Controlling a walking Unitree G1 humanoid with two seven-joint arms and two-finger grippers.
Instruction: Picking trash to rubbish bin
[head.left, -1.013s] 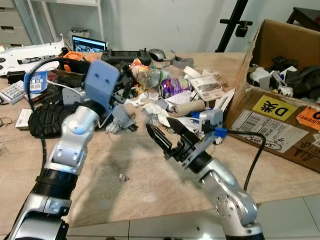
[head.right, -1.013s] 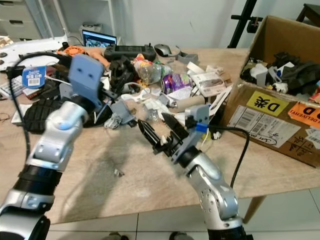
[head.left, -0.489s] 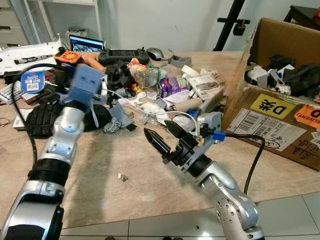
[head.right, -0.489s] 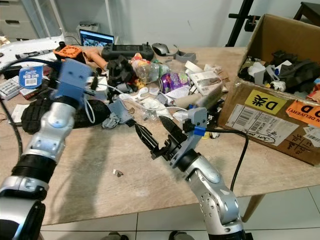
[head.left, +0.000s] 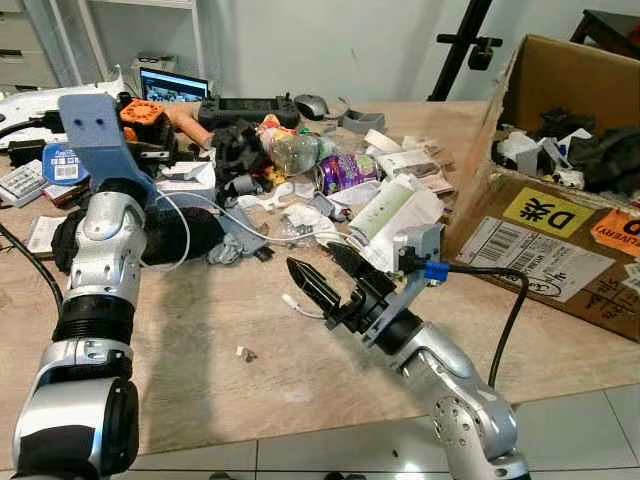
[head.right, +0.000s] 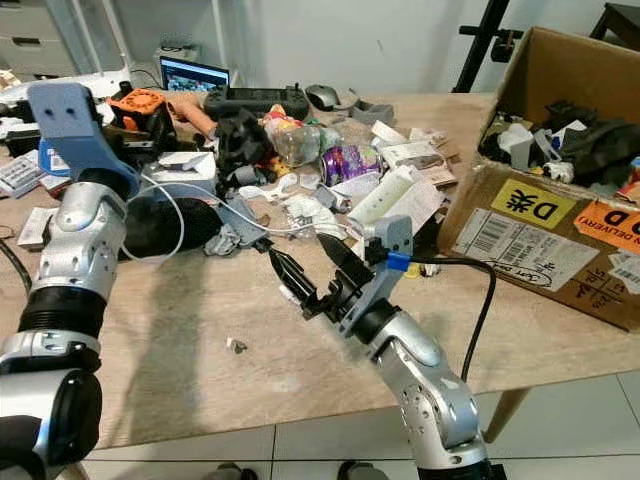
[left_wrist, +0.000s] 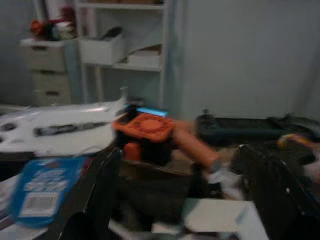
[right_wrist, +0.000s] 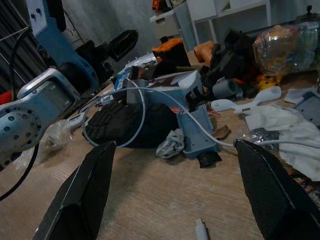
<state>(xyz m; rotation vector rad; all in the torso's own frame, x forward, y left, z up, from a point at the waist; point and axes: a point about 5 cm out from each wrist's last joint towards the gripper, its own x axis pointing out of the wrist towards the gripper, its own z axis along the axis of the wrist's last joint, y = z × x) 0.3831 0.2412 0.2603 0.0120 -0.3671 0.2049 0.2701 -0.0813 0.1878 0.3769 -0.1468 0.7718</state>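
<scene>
While the trash heap (head.left: 330, 195) lies across the far half of the table (head.left: 300, 350), just left of the cardboard box (head.left: 560, 180) serving as bin, nothing is held. The right gripper (head.left: 325, 280) hovers near its edge, fingers spread wide; the left gripper (left_wrist: 190, 200) looks parted and empty over the clutter. Selection seems in hand; next comes closing on one piece.

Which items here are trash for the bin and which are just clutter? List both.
For the job: crumpled white paper, plastic bottle, purple wrapper, cardboard box.

Lying about: laptop, mouse, black controller, orange part.
</scene>
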